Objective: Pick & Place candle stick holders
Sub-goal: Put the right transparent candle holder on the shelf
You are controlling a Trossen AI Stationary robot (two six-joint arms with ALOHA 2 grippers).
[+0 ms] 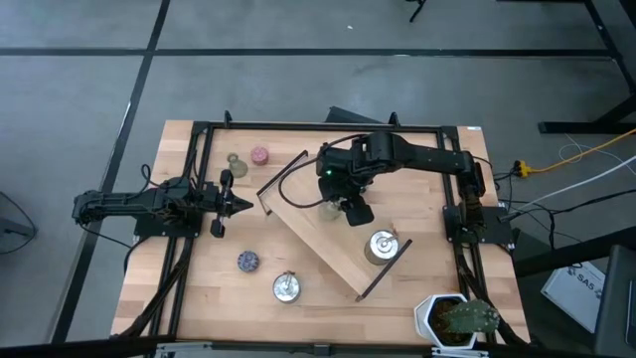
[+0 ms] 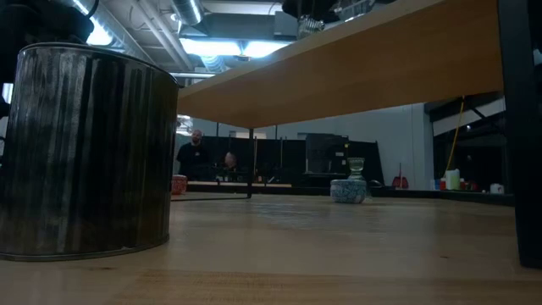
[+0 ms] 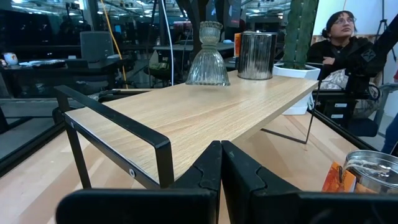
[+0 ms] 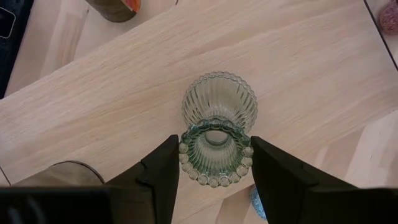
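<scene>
A clear olive-green bell-shaped holder (image 4: 216, 118) stands upright on its wide base on the long wooden tray (image 1: 313, 234); it also shows in the left wrist view (image 3: 208, 59). My right gripper (image 4: 214, 158) is closed on it, one finger on either side of its top cup. A silver holder (image 1: 383, 247) stands on the tray's near right end. On the table stand a second silver holder (image 1: 287, 287), a blue one (image 1: 247, 261), a pink one (image 1: 259, 155) and another green one (image 1: 236, 162). The purple holder is out of view. My left gripper (image 1: 241, 205) is shut and empty left of the tray.
The tray lies slantwise on black wire legs (image 3: 118, 134), raised above the table. A potted plant in a white pot (image 1: 455, 318) stands at the near right corner. People sit in the room beyond the table (image 3: 339, 37).
</scene>
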